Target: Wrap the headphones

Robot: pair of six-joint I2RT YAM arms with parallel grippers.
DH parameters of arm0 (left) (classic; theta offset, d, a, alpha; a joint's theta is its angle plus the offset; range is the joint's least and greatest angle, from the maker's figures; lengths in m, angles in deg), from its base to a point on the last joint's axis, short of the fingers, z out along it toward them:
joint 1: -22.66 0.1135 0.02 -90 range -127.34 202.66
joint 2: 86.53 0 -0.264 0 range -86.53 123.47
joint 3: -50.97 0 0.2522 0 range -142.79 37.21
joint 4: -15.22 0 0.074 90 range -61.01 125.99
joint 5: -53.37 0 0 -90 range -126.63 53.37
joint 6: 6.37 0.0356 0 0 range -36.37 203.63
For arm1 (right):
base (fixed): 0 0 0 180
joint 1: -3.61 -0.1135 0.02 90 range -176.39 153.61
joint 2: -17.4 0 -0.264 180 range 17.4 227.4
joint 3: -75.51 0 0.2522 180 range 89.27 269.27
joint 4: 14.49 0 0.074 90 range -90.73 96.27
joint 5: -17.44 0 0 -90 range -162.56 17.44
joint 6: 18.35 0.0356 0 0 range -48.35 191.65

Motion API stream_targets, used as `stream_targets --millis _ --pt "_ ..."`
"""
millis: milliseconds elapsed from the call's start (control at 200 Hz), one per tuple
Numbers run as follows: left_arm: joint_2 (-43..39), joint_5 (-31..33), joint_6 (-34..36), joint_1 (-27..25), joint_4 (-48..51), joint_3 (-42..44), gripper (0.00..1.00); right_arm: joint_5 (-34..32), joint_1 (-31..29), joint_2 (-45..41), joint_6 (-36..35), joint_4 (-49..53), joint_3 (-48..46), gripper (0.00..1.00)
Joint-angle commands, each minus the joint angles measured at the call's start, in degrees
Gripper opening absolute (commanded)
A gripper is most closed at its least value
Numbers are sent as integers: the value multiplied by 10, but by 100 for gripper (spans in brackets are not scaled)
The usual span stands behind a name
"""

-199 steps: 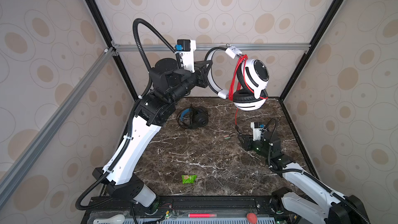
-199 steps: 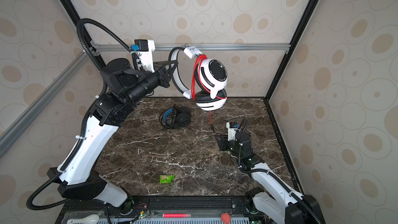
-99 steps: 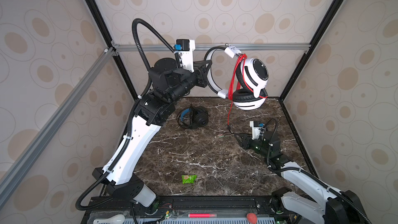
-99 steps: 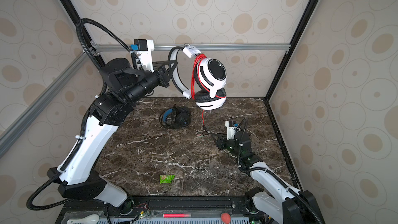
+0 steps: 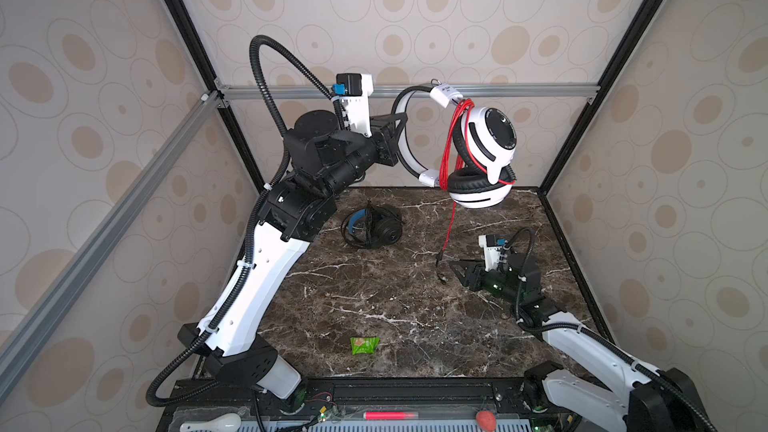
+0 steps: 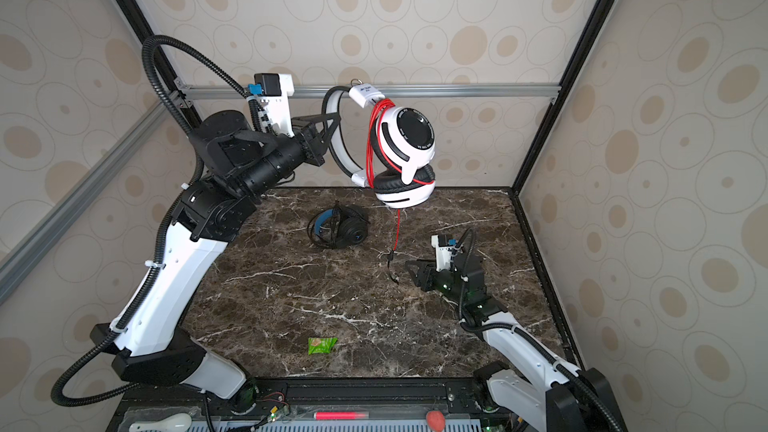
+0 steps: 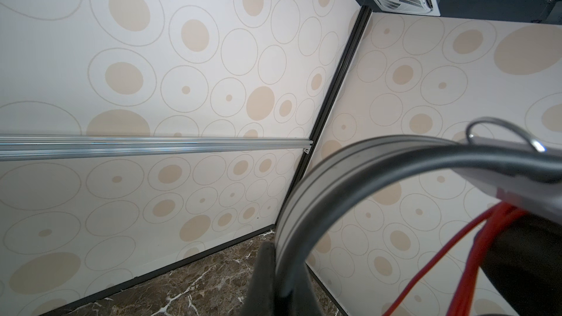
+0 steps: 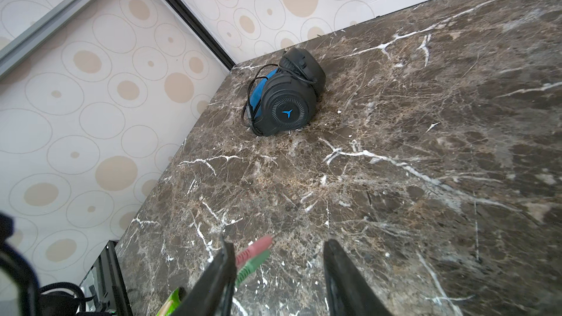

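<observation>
The left fingers (image 7: 263, 275) are clamped on the headband of the white headphones (image 5: 484, 155), held high above the tabletop (image 5: 374, 297). The red cable (image 5: 448, 222) hangs down toward the right fingers (image 8: 223, 272), which stand apart, with its plugs (image 8: 255, 253) just beside one finger. The black headphones (image 5: 372, 226) lie on the tabletop, well apart from both.
</observation>
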Motion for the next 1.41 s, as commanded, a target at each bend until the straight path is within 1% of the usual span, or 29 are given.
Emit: stream_targets --millis 0,100,260,305,360,385,475,535,575,655,730,800,900,1010,1070,1265,1400 --pt "-10 -13 -37 4 -53 -38 0 9 1 -52 -39 75 11 52" --pt "0 -19 -34 6 -36 -58 0 1 2 -104 -83 148 17 56" --pt "15 -41 -43 10 -21 -80 0 0 3 -158 -180 276 48 57" --pt "18 -47 -46 11 -20 -82 0 2 3 -170 -196 288 51 57" --pt "21 -52 -49 11 -21 -82 0 17 2 -181 -203 264 42 58" --pt "22 -54 -51 12 -22 -82 0 14 -1 -181 -206 260 42 59" --pt "23 -59 -54 11 -24 -82 0 -16 -5 -168 -227 261 52 60" --pt "24 -61 -55 13 -23 -83 0 -13 -8 -154 -235 237 52 62" --pt "25 -62 -56 12 -22 -83 0 -21 -17 -139 -255 235 60 65" --pt "25 -65 -58 12 -23 -83 0 -42 -37 -105 -307 246 86 66" --pt "25 -66 -61 12 -24 -83 0 -22 -40 -78 -345 251 109 67" --pt "24 -66 -63 13 -24 -84 0 9 -40 -57 -370 258 125 68" --pt "24 -66 -63 15 -24 -86 0 48 -41 -44 -402 277 137 69" --pt "25 -65 -65 15 -20 -87 0 83 -42 -43 -421 294 147 70" --pt "25 -64 -67 15 -18 -87 0 85 -50 -43 -425 297 151 70" --pt "25 -63 -67 15 -11 -87 0 109 -56 -43 -393 285 157 70" --pt "28 -65 -69 16 -8 -86 0 117 -65 -44 -385 286 166 70"
